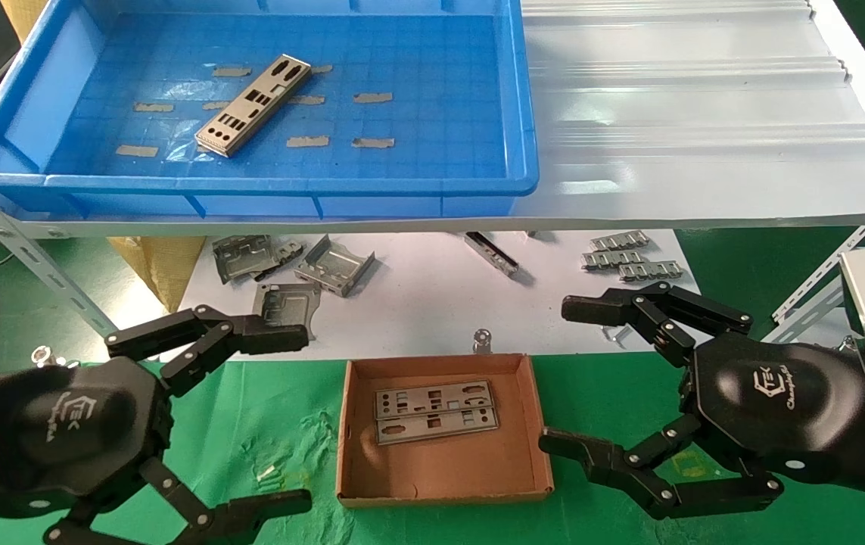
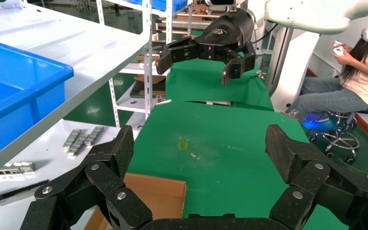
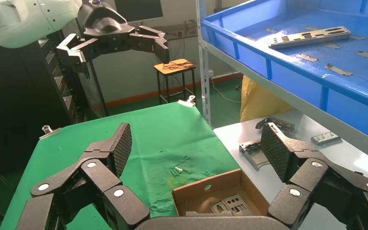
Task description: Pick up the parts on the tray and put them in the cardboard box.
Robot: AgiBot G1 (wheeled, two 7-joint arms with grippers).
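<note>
Head view: left gripper (image 1: 292, 420) and right gripper (image 1: 564, 375) hover low on either side of the cardboard box (image 1: 530, 424), both spread wide and holding nothing. Two parts (image 1: 436, 411) lie overlapping inside the box; one more part (image 1: 254, 104) rests diagonally on the floor of the tray (image 1: 402, 185) on the shelf above.

Left wrist view: the left gripper's (image 2: 199, 151) fingers stand far apart over green cloth (image 2: 220, 139), a box corner (image 2: 165, 194) just below them.

Right wrist view: the right gripper (image 3: 196, 143) is equally splayed above the box (image 3: 196, 191), touching nothing.
</note>
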